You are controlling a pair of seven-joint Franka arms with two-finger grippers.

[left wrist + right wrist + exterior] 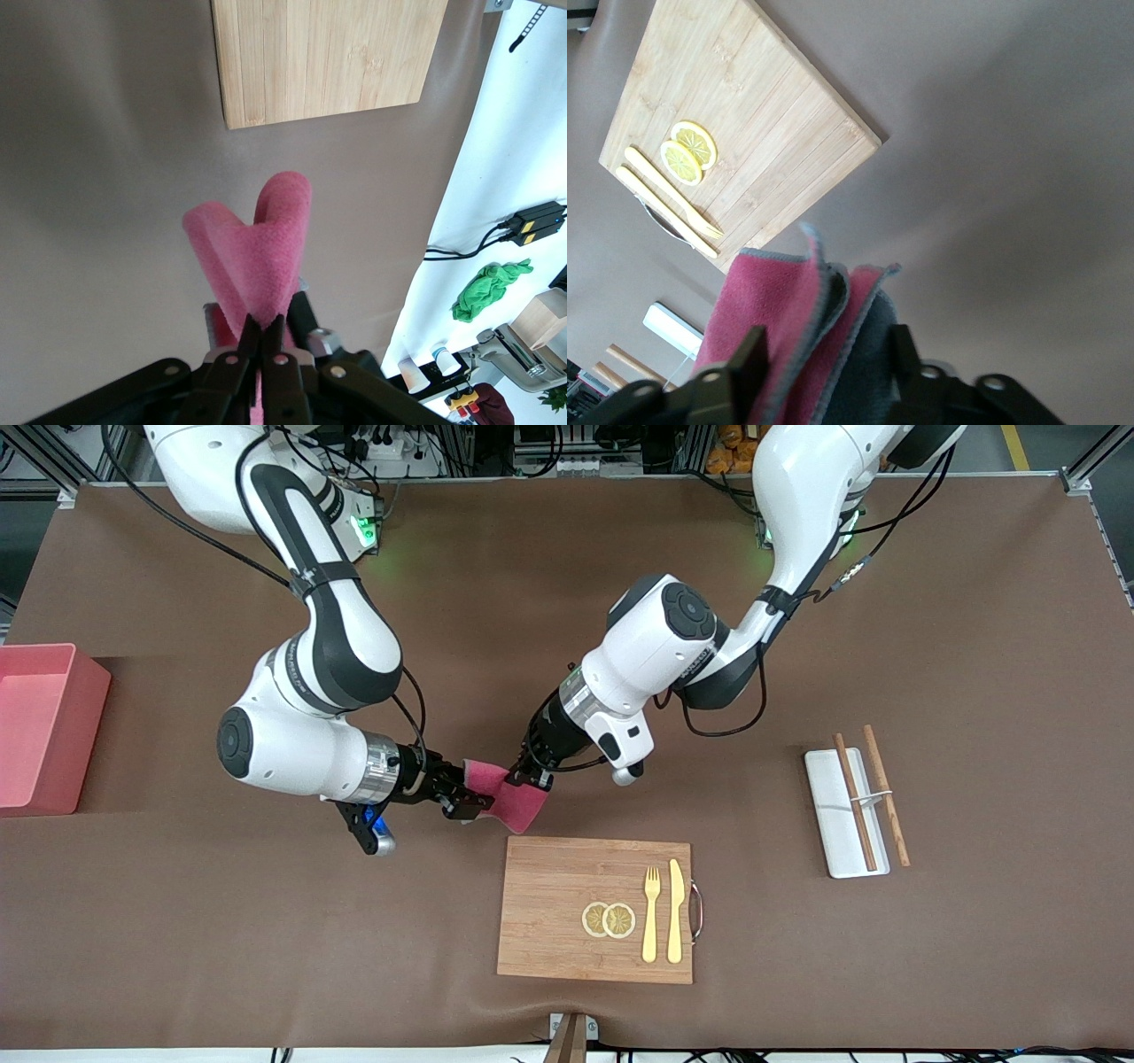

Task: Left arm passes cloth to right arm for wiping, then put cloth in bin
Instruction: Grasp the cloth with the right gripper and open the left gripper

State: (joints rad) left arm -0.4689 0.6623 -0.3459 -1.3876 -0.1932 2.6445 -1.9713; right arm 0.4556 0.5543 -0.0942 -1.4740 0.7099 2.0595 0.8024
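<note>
Floppy, featherlight cloth (518, 797) sags between the clamped left pincer (529, 777) and the right pincer (465, 797) straddling its edge, not visibly closed.

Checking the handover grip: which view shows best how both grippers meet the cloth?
The front view: the cloth hangs between the left gripper and the right gripper, above the table. Each wrist view shows only its own gripper at the cloth.
</note>
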